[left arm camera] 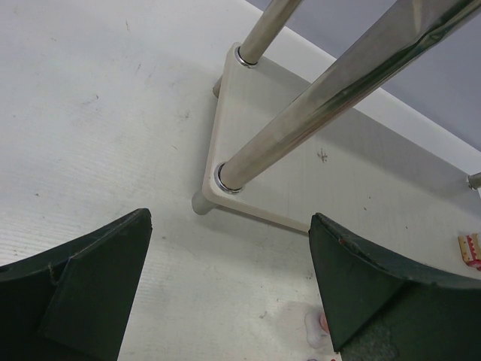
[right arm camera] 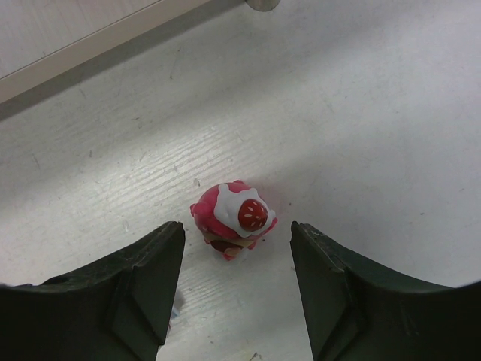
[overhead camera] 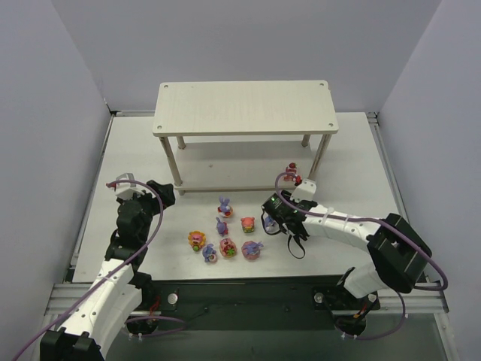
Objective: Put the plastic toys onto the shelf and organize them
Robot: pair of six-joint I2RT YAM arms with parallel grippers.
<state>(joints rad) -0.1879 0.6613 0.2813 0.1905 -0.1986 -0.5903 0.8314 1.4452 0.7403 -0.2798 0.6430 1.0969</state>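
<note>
Plastic toy [right arm camera: 233, 216], pink and red with a white cap and a red dot on top, stands upright on the worktop [overhead camera: 353, 173]. It sits between the two dark fingertips of the right claw [right arm camera: 237, 242]. That claw is about half open and holds nothing, and bare surface shows on both sides of the toy, so neither finger touches it. Just beyond it run the pale front edge of the shelf's lower board and the foot of one leg.

The left claw [left arm camera: 231, 226] is spread wide and empty, its fingers clear of everything. It hangs over the worktop in front of the front-left corner of the lower board [left arm camera: 338, 173], where two shiny round legs [left arm camera: 316, 94] rise.

From above, the shelf [overhead camera: 244, 105] stands square to the far edge of the worktop, about midway between the left and right edges. The toy at the right claw is just in front of the shelf's right front leg. Most of the other toys [overhead camera: 228, 248] form a loose cluster in the middle of the worktop, nearer the near edge. They are purple-blue long-eared ones mixed with red, pink and yellow round ones, all standing on the surface.

The worktop is white, finely ribbed and lightly scuffed. Pale lavender-grey walls [overhead camera: 45, 90] close it in on the left, right and far sides.
</note>
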